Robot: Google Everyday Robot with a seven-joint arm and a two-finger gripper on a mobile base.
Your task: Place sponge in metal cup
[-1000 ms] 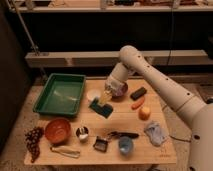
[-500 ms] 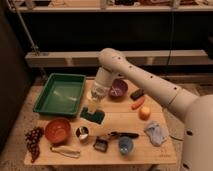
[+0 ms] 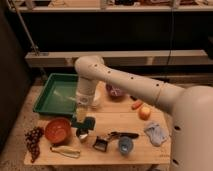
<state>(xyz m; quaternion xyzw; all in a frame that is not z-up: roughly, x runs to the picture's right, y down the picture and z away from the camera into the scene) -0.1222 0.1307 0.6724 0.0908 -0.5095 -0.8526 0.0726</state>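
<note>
At the far left of your table you have a bunch of dark grapes lying near the front corner, and behind it a green tray with raised walls. Just right of the grapes sits an orange bowl, and in front of that bowl lies a pale, long item too unclear to name. Next comes the part you care about: the gripper hangs at the end of the white arm, pointing down at a slant, closed on the sponge. The sponge shows as a small teal-green block; it is held in the air just above the metal cup, not yet inside it. The cup is small, round and silvery, standing upright just right of the orange bowl. Further right along the front edge you find a small dark object, then a light blue cup, with a black-handled tool lying just behind them. Toward the back, partly hidden by the arm, is a dark reddish bowl. Right of that lie an orange carrot and a yellowish fruit, close together. At the right end rests a crumpled grey-blue cloth.
</note>
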